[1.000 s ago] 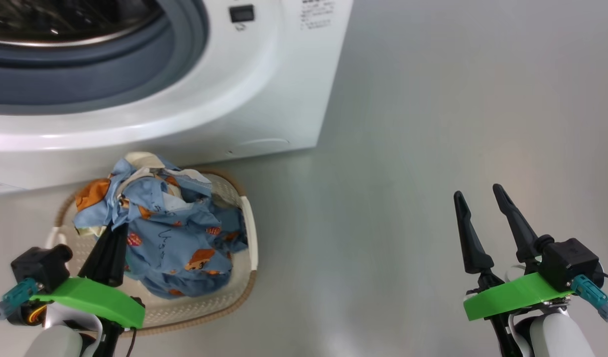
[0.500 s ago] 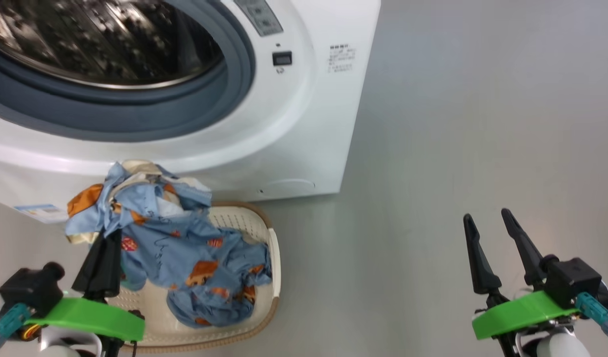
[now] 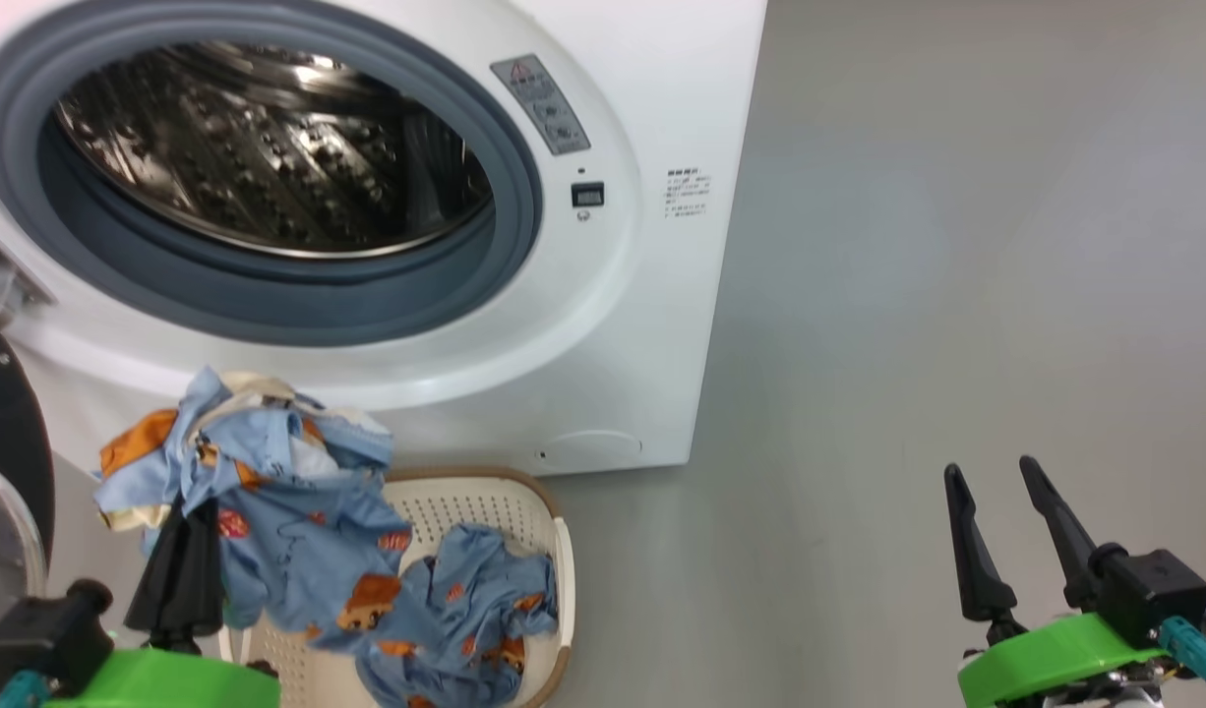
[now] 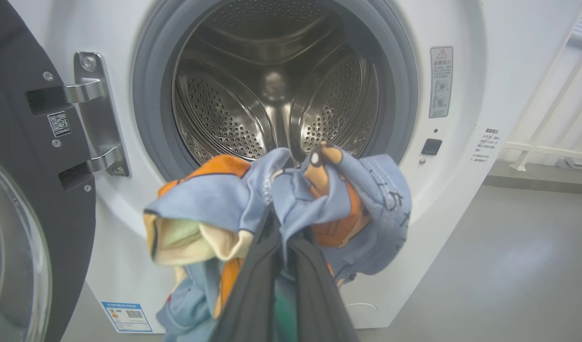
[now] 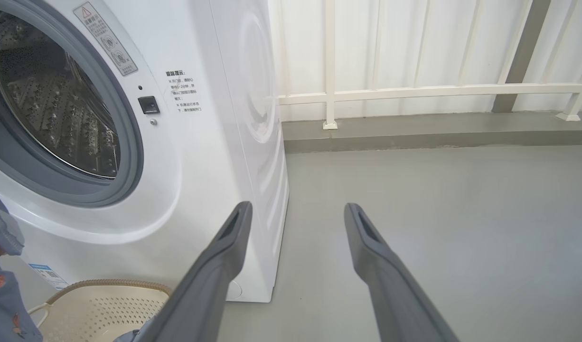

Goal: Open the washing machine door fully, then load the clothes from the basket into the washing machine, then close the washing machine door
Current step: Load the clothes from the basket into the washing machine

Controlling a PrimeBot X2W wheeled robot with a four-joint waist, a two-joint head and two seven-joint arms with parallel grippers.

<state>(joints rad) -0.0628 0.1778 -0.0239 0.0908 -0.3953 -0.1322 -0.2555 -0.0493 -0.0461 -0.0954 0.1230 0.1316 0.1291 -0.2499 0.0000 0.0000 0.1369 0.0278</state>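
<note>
The washing machine door [image 4: 15,142] stands open at left, the steel drum [image 4: 272,95] showing. The left tool [image 4: 277,232] clamps the clothes [image 3: 298,511], held up before the machine, their tail trailing into the basket [image 3: 465,474]. The right tool [image 3: 990,468] hovers parted, well aside.

Floor [image 5: 438,199]: smooth grey, matte, faint pale sheen. It runs ahead of and to the right of the right gripper [image 5: 295,206]. Beyond the fingertips, a low grey kerb [image 5: 414,135] runs along the floor's far edge. Above the kerb, white ribbed wall panels [image 5: 390,38] stand behind a white rail [image 5: 414,90] on thin posts. Grey column [image 5: 519,52] far ahead, to the gripper's right. Light even and diffuse.
</note>
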